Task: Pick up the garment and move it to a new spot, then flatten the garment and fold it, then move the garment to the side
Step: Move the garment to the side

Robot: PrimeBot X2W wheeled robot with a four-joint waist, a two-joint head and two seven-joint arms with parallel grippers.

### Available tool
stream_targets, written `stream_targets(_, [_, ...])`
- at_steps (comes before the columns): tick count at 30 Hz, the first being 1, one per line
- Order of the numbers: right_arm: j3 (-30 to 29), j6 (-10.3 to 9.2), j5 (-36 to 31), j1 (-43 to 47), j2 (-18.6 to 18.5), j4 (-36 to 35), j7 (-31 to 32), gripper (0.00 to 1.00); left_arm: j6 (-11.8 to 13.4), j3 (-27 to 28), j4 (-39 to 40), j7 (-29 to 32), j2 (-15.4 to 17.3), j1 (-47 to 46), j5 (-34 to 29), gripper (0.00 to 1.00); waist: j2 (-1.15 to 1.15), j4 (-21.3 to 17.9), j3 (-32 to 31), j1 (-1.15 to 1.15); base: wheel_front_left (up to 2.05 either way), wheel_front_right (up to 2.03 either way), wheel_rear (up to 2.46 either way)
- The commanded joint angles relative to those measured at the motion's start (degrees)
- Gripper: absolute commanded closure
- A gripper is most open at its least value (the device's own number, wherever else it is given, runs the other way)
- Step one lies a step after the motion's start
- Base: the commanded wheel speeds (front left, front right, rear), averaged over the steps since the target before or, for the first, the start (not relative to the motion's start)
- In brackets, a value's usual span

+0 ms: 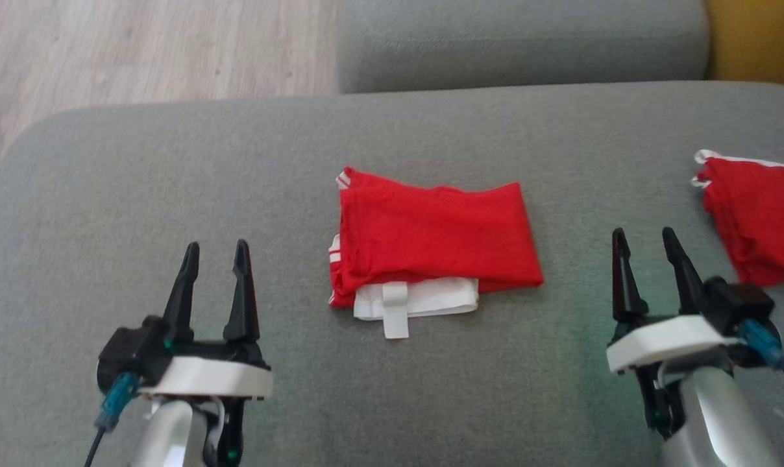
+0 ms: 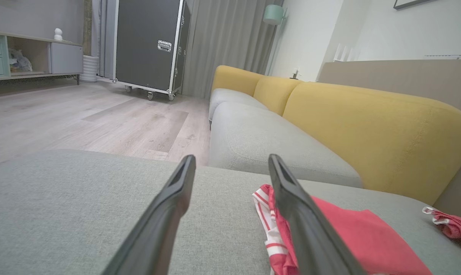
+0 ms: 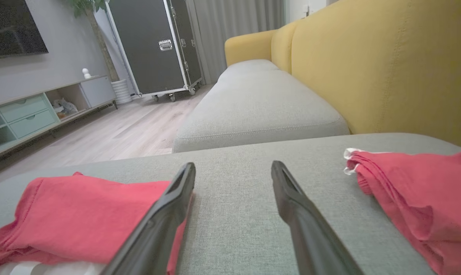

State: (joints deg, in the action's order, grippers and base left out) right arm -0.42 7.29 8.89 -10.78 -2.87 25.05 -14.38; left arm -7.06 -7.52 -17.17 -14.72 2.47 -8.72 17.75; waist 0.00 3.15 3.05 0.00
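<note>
Between left gripper (image 1: 217, 246) and right gripper (image 1: 644, 232), red garment (image 1: 431, 233) lies folded, apparently white-lined.

Second red garment (image 1: 759, 217) runs off the right edge (head view)

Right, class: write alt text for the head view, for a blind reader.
A folded red-and-white garment lies on a grey sofa cushion between the open left gripper and right gripper. A second red garment lies far right.

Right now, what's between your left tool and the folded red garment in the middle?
Only bare grey sofa cushion lies between the left tool and the folded red garment. The head view shows that stretch plainly.
</note>
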Motion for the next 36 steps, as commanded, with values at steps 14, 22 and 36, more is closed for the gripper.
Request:
stream_targets(14, [4.01,0.2,4.06,-15.67,-0.01,19.44,7.21,0.0,0.0,-1.46,0.84,-0.28,0.41,-6.5,0.82,0.0,0.0,6.74,5.22,0.0,0.0,0.0,0.0])
stream_targets(22, [10.7,0.2,8.82,-19.37,-0.01,28.58,7.87,0.0,0.03,-1.77,0.62,-0.28,0.41,-6.75,1.02,0.0,0.0,8.26,5.45,0.0,0.0,0.0,0.0])
stream_targets(36, [16.65,0.2,5.14,-24.96,-0.01,38.04,4.03,1.0,0.33,-1.24,0.31,-0.28,0.41,-6.43,0.87,0.0,0.0,6.62,4.16,0.0,0.0,0.0,0.0])
